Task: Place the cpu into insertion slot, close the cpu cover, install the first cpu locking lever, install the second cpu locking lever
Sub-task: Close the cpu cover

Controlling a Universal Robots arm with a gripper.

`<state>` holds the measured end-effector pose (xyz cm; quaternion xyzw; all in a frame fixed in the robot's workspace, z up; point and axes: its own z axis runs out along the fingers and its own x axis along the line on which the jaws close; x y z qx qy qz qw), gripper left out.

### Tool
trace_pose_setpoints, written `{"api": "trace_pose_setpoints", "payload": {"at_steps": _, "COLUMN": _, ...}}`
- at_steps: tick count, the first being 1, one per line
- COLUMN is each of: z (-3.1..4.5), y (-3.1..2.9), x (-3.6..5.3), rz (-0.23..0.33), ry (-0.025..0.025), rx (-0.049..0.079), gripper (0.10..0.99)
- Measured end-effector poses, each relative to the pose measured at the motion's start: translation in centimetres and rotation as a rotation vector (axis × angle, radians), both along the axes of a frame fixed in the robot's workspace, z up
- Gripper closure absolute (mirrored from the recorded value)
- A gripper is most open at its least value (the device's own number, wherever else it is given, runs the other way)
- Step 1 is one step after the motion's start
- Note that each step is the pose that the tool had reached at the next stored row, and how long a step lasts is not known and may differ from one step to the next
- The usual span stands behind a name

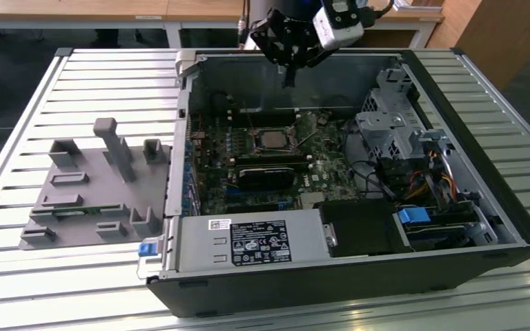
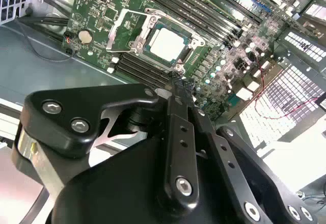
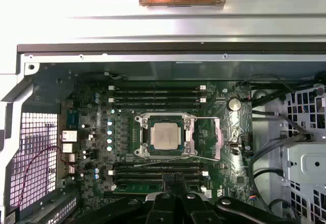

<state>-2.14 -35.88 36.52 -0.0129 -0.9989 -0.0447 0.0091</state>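
The slatted bench (image 1: 25, 103) carries the open computer case (image 1: 339, 276) across its middle. The green circuit board (image 3: 214, 107) lies flat on the case floor. My gripper (image 1: 290, 77) hangs in front of the case's far wall in the exterior view, its fingers together with nothing between them. The cpu cover (image 3: 220, 138) stands flipped open beside the insertion slot (image 3: 147, 150), near the board's middle. The cpu (image 3: 165, 135) sits in that slot, silver top up. I judge the chip light, stiff and delicate underneath, best pinched by opposite edges. The cover looks thin and springy, best pushed at its free edge.
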Motion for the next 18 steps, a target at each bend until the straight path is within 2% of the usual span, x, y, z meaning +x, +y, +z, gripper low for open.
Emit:
{"api": "trace_pose_setpoints", "payload": {"at_steps": 1, "z": -0.01, "y": 0.0, "x": 0.0, "rz": 0.0, "ry": -0.0001, "rx": 0.0, "gripper": 0.098}}
{"api": "trace_pose_setpoints", "payload": {"at_steps": 2, "z": 0.0, "y": -0.01, "x": 0.0, "rz": 0.0, "ry": 0.0, "rx": 0.0, "gripper": 0.878}}
{"api": "trace_pose_setpoints", "payload": {"at_steps": 3, "z": 0.0, "y": 0.0, "x": 0.0, "rz": 0.0, "ry": -0.0001, "rx": 0.0, "gripper": 0.878}}
{"api": "trace_pose_setpoints", "payload": {"at_steps": 4, "z": -0.01, "y": 0.0, "x": 0.0, "rz": 0.0, "ry": -0.0001, "rx": 0.0, "gripper": 0.945}}
{"api": "trace_pose_setpoints", "payload": {"at_steps": 18, "z": 0.0, "y": 0.0, "x": 0.0, "rz": 0.0, "ry": -0.0001, "rx": 0.0, "gripper": 0.961}}
